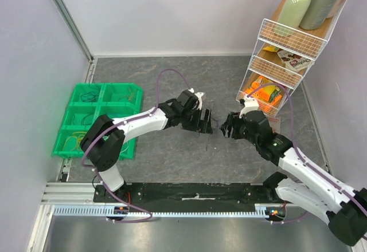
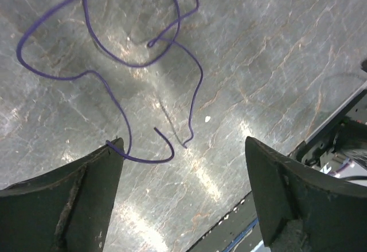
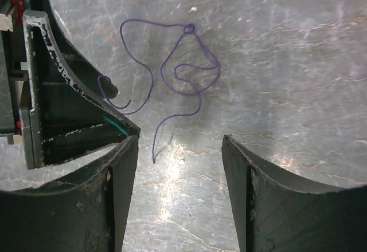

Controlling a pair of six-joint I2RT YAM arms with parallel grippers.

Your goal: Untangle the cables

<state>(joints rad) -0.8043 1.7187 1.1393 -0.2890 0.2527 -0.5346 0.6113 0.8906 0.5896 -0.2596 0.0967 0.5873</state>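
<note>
Loosely, purple cable sprawls between both parted jaws.

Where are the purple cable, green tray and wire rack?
purple cable (image 2: 202, 80), left wrist view, on its right-hand bend.
green tray (image 1: 114, 85), top external view, on its far rim.
wire rack (image 1: 292, 40), top external view, on the top basket's front wall.

Left claw, right claw: two; one green tray; one wire rack; purple cables, number unclear

purple cable cut off at top edge; bottles cropped
</note>
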